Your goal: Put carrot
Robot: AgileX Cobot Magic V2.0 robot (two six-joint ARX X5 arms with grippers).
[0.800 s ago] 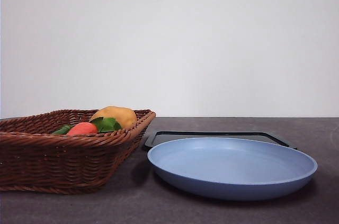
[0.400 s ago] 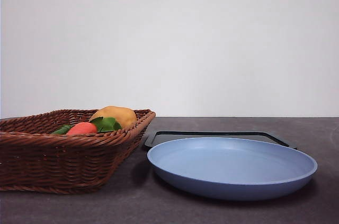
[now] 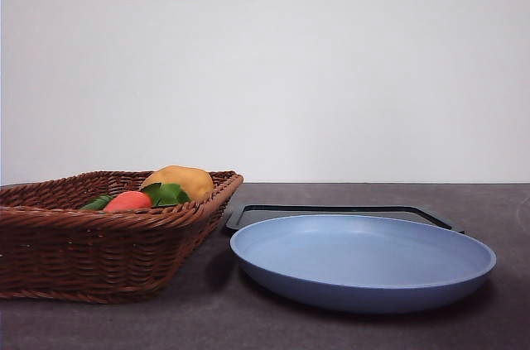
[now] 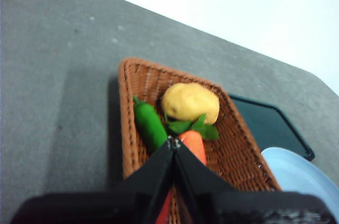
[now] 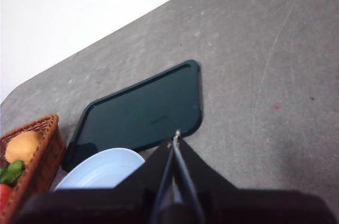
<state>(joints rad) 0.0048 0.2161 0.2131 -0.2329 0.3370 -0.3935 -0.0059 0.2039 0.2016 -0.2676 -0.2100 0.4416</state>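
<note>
Front view: the brown woven wicker basket (image 3: 99, 238) hides most of what lies in it — only the top of the stubby orange-red carrot (image 3: 128, 201), its green leaves and the rounded tan-yellow potato (image 3: 179, 179) rise above the rim. A pale blue round plate (image 3: 363, 261) covers much of the dark flat tray (image 3: 344, 212) behind it. No arm shows here.

Left wrist view: the left gripper (image 4: 173, 142) hangs above the basket, jaws pressed together, holding nothing; its tips cover part of the carrot (beside a small green vegetable (image 4: 149, 124)).

Right wrist view: the right gripper (image 5: 176, 135) — jaws closed, empty — is short of the tray; basket and plate are cut off.
</note>
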